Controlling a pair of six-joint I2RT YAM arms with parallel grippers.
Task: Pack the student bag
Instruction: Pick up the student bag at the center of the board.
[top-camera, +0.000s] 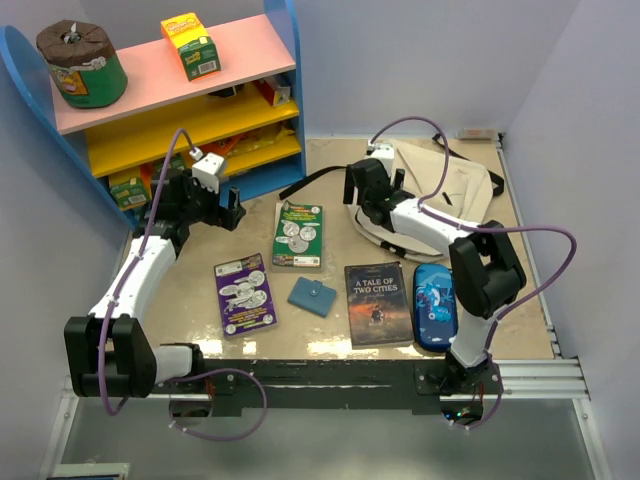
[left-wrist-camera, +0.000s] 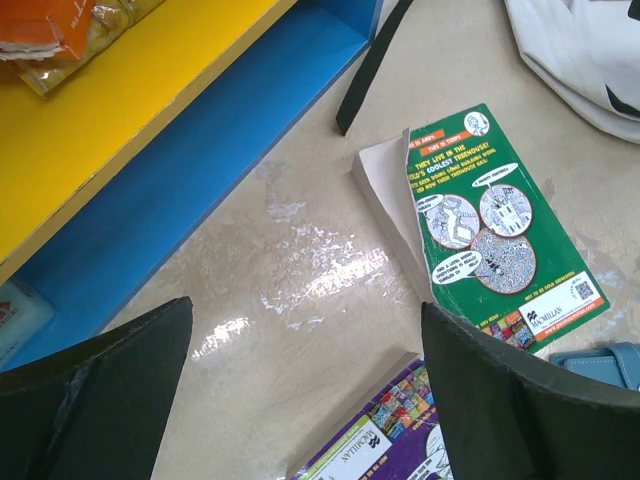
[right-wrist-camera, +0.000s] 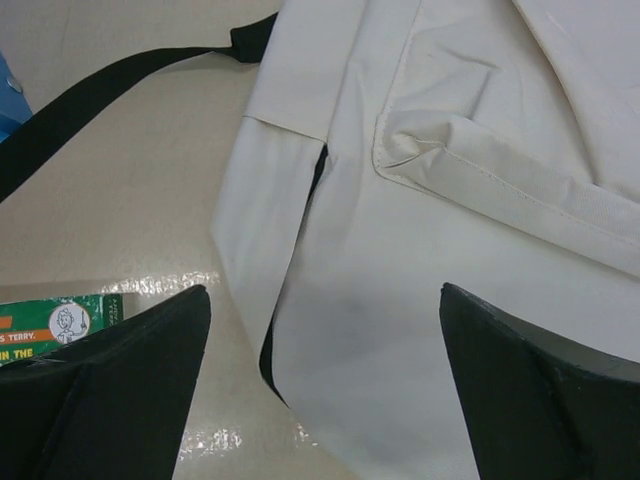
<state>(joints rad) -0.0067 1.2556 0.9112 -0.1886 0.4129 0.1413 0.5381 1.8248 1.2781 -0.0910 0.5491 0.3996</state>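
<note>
The student bag (top-camera: 455, 185), a floppy cream backpack with a black strap (top-camera: 312, 180), lies at the back right of the table. My right gripper (top-camera: 372, 207) hovers open over its left edge. In the right wrist view the cream fabric (right-wrist-camera: 450, 200) fills the space between the spread fingers (right-wrist-camera: 324, 300), with a dark slit at the fold. My left gripper (top-camera: 232, 212) is open above bare table near the shelf; nothing sits between its fingers (left-wrist-camera: 305, 320). A green book (top-camera: 298, 233) (left-wrist-camera: 500, 230) and a purple book (top-camera: 244, 293) (left-wrist-camera: 390, 440) lie flat close by.
A dark book titled A Tale of Two Cities (top-camera: 378, 304), a small blue wallet (top-camera: 313, 296) and a glossy blue pencil case (top-camera: 435, 305) lie along the front. A blue, yellow and pink shelf (top-camera: 200, 110) stands at the back left. Walls close in on both sides.
</note>
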